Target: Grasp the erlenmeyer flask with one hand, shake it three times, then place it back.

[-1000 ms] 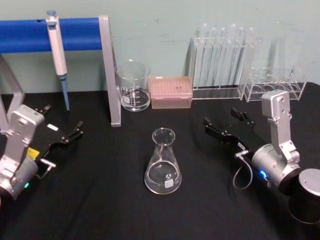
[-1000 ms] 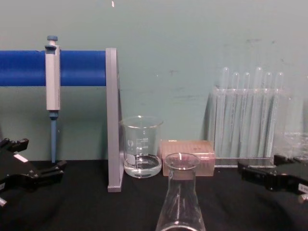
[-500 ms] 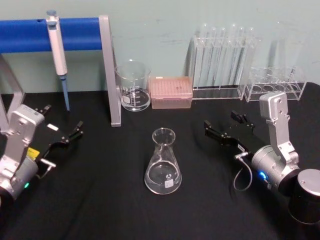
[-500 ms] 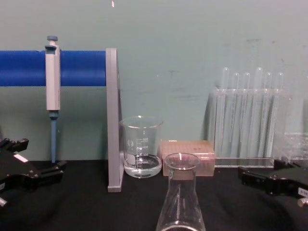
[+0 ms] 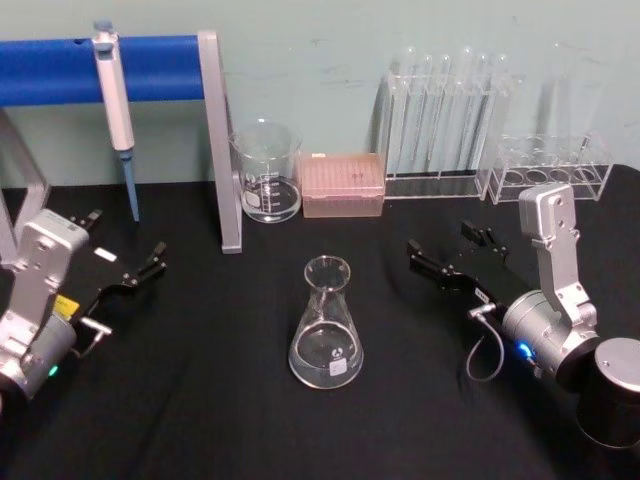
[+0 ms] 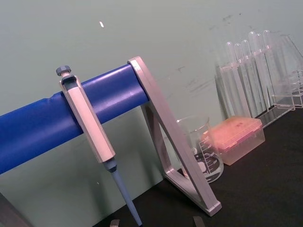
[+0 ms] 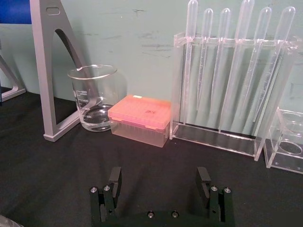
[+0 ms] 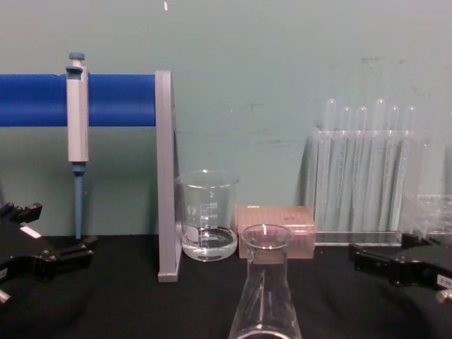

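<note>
The clear glass erlenmeyer flask (image 5: 326, 325) stands upright on the black table, near the middle; its neck and lip (image 8: 265, 272) rise close in front in the chest view. My right gripper (image 5: 440, 240) is open to the right of the flask, apart from it, on a silver wrist with a cable. The right wrist view shows its two fingers (image 7: 115, 179) spread wide with nothing between them. My left gripper (image 5: 127, 235) rests open at the left side of the table, well away from the flask.
Along the back wall stand a glass beaker (image 5: 266, 175), a pink tip box (image 5: 343, 185), a rack of test tubes (image 5: 445, 120) and a low clear rack (image 5: 548, 165). A pipette (image 5: 115, 90) hangs on the blue bar with a grey frame leg (image 5: 222, 150).
My right gripper has hardly moved. The flask and the left arm have not moved.
</note>
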`<state>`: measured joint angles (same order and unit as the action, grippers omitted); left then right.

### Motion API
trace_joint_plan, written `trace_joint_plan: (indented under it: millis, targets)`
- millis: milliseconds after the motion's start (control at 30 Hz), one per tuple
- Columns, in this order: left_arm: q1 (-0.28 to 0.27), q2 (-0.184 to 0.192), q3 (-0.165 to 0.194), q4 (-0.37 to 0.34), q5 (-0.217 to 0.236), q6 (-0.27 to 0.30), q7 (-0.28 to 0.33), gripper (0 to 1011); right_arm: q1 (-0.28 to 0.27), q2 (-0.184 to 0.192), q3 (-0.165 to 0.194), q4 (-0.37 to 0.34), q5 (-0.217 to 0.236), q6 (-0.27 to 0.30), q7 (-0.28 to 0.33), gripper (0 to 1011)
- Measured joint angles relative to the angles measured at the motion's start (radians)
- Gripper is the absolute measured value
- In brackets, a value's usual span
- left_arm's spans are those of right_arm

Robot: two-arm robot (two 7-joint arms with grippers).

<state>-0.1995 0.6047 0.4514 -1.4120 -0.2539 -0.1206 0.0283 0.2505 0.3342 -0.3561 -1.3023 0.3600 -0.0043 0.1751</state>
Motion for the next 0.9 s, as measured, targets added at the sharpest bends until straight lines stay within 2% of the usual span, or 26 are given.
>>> trace_joint_plan:
  millis: [900]
  targets:
    - [0.000, 0.000, 0.000, 0.000, 0.000, 0.000, 0.000, 1001, 0.000, 0.000, 0.000, 0.001, 0.002, -0.002, -0.001, 1003]
